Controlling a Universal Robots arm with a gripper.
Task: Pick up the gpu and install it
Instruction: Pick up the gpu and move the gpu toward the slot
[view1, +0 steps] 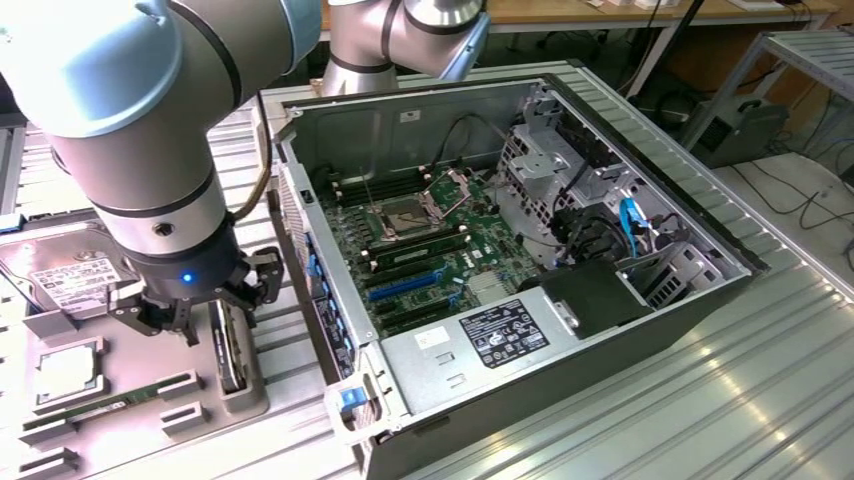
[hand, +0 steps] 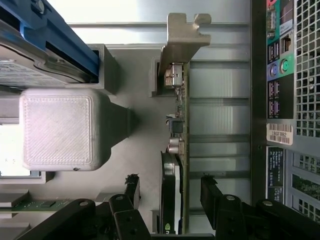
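Dark gpu (hand: 177, 125) stands on edge inside the wide-open claw (hand: 171, 192).

Place: robotics lab or workshop bay, as I read it from my remote station. Evidence, itemised:
- two industrial robot arms (view1: 134, 150)
- worktable (view1: 747, 380) of ribbed aluminium profile
- desktop computer tower (view1: 601, 400) lying open on the table, motherboard (view1: 427, 230) bare
- grey printed fixture tray (view1: 247, 395) just beside the tower, holding loose parts, among them a hard drive (view1: 74, 275) and a memory stick (view1: 100, 408)
- wooden bench (view1: 574, 12) behind
- cables (view1: 801, 190) trailing on the floor
- metal frame rack (view1: 814, 45) at the exterior view's right
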